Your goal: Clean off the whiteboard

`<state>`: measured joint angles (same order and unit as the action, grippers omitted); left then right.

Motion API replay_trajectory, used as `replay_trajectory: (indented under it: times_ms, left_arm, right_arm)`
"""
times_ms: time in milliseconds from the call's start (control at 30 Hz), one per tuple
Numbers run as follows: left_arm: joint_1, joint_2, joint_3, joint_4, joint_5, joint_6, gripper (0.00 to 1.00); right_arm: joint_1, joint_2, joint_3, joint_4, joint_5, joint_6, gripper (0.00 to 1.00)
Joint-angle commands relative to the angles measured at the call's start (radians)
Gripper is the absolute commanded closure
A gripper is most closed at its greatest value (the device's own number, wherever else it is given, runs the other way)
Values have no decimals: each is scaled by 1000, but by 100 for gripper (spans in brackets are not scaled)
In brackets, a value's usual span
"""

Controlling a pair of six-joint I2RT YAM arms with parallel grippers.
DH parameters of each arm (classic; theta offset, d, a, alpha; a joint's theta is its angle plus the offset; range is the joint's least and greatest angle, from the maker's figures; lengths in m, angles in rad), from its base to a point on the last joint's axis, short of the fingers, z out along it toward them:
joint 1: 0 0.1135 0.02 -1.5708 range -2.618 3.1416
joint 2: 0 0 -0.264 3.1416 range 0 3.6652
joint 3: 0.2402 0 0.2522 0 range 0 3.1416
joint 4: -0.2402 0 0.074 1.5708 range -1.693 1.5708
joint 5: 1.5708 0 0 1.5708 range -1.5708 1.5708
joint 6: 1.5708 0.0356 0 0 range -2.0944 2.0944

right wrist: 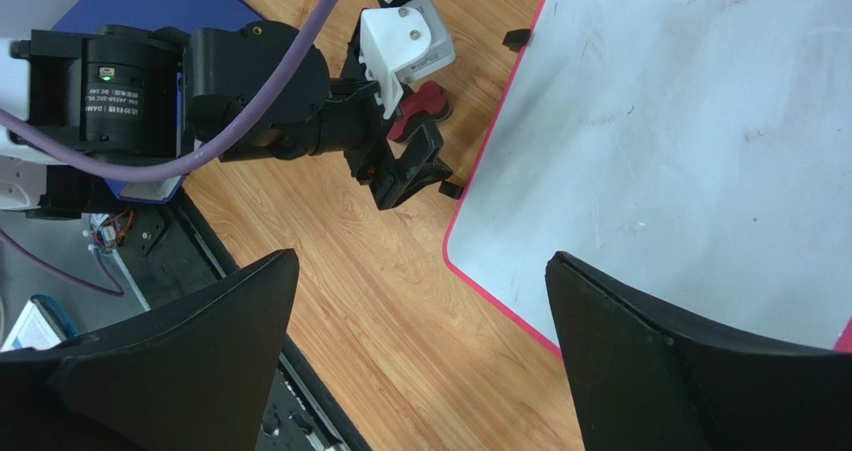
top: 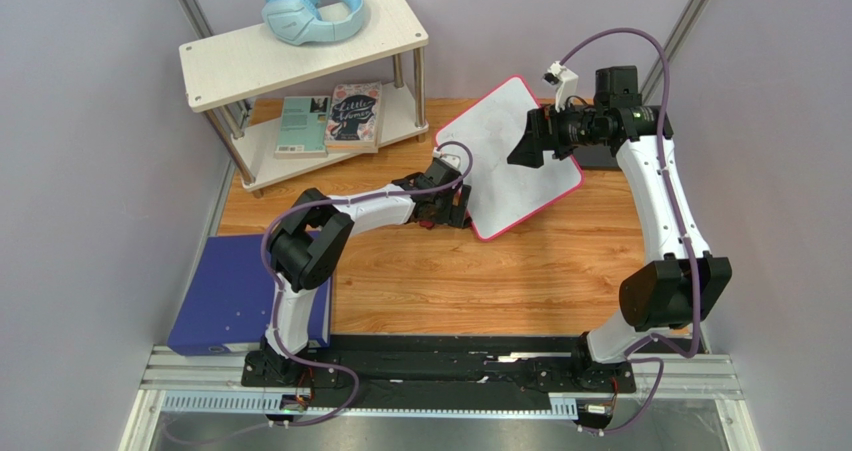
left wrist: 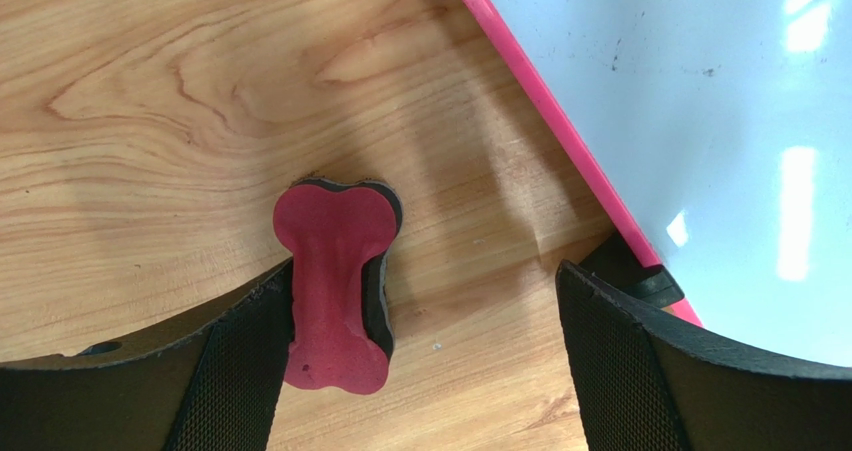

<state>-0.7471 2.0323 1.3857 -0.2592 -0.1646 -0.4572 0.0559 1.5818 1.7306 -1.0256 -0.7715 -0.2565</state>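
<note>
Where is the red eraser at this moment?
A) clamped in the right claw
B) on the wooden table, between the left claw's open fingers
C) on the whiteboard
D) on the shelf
B: the red eraser lies on the wooden table between the open fingers of the left claw, beside the whiteboard, not on it.

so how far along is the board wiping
Looks nearly done: the whiteboard is white apart from faint grey smudges. Nothing is in hand: the eraser sits on the table beside the board, by one finger of the open left hand, and the right hand hangs open over the board. Left: those smudges, if anything.
</note>
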Motion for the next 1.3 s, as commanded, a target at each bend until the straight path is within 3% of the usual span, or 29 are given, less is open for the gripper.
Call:
replay_trajectory:
  times_ms: [0, 300, 533, 733, 967, 1133, 1267]
  left_arm:
    - [6, -87, -16, -50, -62, 29, 1]
    - [18, -271, -82, -101, -72, 156, 1]
    - [18, -360, -123, -137, 149, 227, 1]
    - [18, -471, -181, -182, 90, 232, 1]
    - [20, -728, -356, -137, 16, 207, 1]
    - [20, -859, -375, -181, -42, 189, 1]
    - [20, -952, -355, -210, -59, 174, 1]
  right_arm:
    - [33, 56, 59, 41, -32, 45, 1]
    - [166, 179, 129, 42, -3, 74, 3]
    - [239, 345, 242, -5, 14, 92, 7]
    - [268, 420, 299, -19, 60, 128, 10]
    - [231, 226, 141, 56, 118, 137, 7]
    - [229, 3, 20, 120, 216, 135, 1]
    - [225, -84, -2, 116, 285, 152, 0]
